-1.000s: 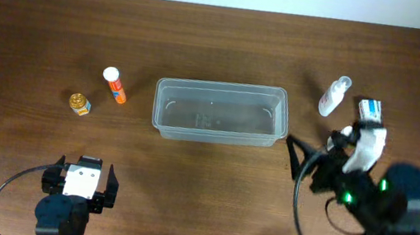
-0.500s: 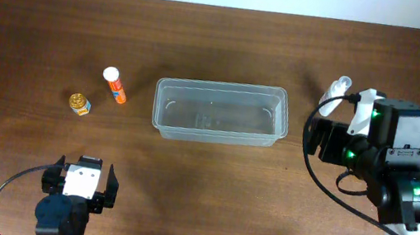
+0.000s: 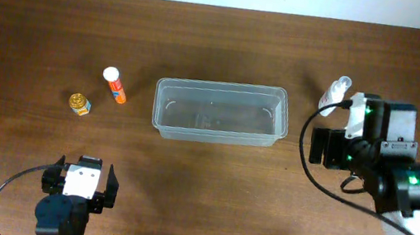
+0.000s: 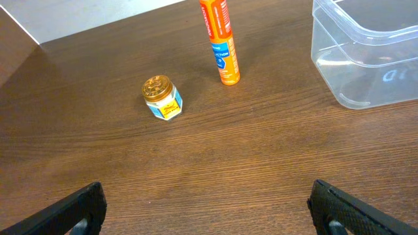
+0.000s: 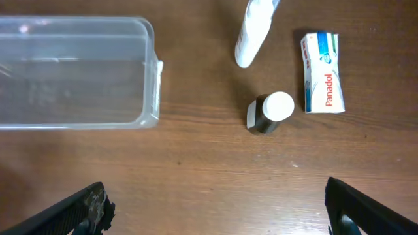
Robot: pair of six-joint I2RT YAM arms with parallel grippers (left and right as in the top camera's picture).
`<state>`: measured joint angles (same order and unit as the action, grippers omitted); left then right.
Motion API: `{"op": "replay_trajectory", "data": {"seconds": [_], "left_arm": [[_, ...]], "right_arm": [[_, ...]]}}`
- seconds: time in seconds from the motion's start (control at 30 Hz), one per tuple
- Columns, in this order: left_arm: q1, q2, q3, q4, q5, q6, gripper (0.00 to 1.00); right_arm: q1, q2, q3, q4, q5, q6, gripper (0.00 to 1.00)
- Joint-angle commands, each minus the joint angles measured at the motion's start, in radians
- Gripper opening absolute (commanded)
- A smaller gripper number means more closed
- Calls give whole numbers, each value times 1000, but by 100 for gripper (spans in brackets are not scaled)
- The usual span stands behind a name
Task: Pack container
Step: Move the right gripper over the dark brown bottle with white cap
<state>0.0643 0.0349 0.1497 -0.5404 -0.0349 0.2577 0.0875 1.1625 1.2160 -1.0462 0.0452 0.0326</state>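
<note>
the right arm (image 3: 372,146) is now hanging over the spot just right of the container (image 3: 215,137), having come down a little and shifted slightly to the right over the last second; in the overhead view it is now covering the panadol box that was showing earlier. the left arm (image 3: 73,197), the container and the items on the left are staying where they were

the right gripper (image 5: 219,212) is hovering with its dark fingers spread wide apart, holding nothing, and the left gripper (image 4: 209,212) is likewise standing wide apart and empty, low over the wood

the container is sitting upright at the middle of the table, empty: a clear, slightly cloudy plastic tub, rectangular with rounded corners and a thick rim. to its right, well apart from it, a glossy white squeeze bottle (image 5: 253,32) is standing upright, a dark bottle (image 5: 269,112) with a round white cap is sitting just below it, and the white card panadol box (image 5: 321,79), slightly crumpled, is lying flat beside both. to the left, a slim orange tube (image 4: 219,42) with a white cap is standing upright, and a small faceted jar (image 4: 161,98) with an embossed gold lid is standing near it. the table is showing a dark brown wood grain with a matt finish
</note>
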Motion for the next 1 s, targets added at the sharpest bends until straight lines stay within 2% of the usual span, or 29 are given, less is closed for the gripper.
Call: {"op": "replay_trajectory", "data": {"seconds": [0.0,0.57,0.77,0.97], "left_arm": [[-5,2,-1,-6,-14,-10,100],[-5,2,-1,-6,-14,-10,100],[-5,2,-1,-6,-14,-10,100],[-5,2,-1,-5,-14,-10,100]], "right_arm": [[-4,49,22,-11,23,-47,98],[-4,146,22,20,53,-56,98],[-4,149,22,26,-98,-180,98],[-17,153,22,29,-101,-185,98]]}}
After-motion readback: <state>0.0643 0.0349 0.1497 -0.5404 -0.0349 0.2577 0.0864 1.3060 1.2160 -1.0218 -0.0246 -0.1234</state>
